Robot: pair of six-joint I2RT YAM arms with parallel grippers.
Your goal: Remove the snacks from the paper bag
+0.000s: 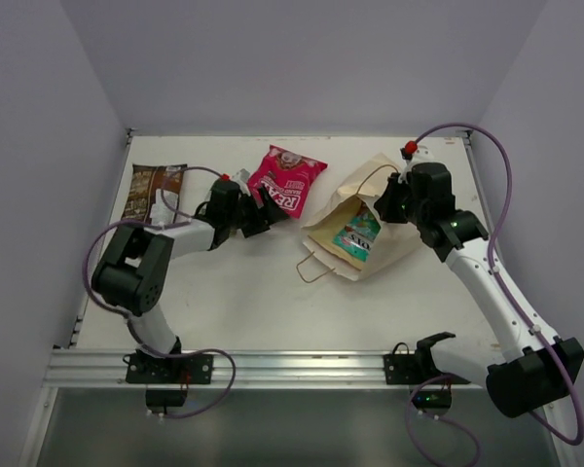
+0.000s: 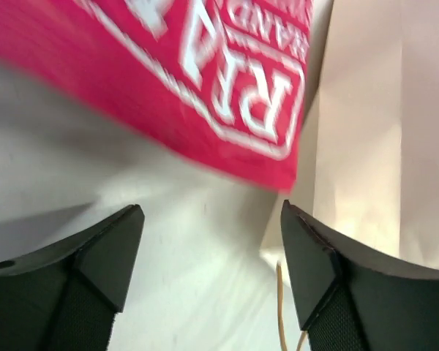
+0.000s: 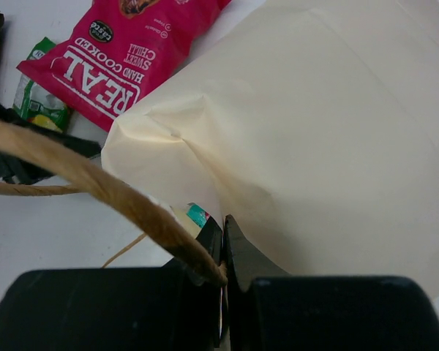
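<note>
While the paper bag (image 1: pixel 397 248) lies on its side, a teal packet (image 1: pixel 358 235) shows at its mouth.
Left gripper (image 1: pixel 263 216) stands apart beside the magenta packet (image 1: pixel 287 180); right gripper (image 3: pixel 224 241) clamped on the cord handle (image 3: pixel 95 183).

You have a beige paper bag (image 1: pixel 394 243) lying on its side at the counter's right, mouth facing left, one brown cord handle (image 1: pixel 316 268) looped out in front. A teal packet (image 1: pixel 358 236) pokes from the mouth. Left of the bag lies a magenta "REAL" packet (image 1: pixel 287 180), with a small green packet (image 3: pixel 36 102) beside it. A dark brown packet (image 1: pixel 154 192) lies far left.
</note>
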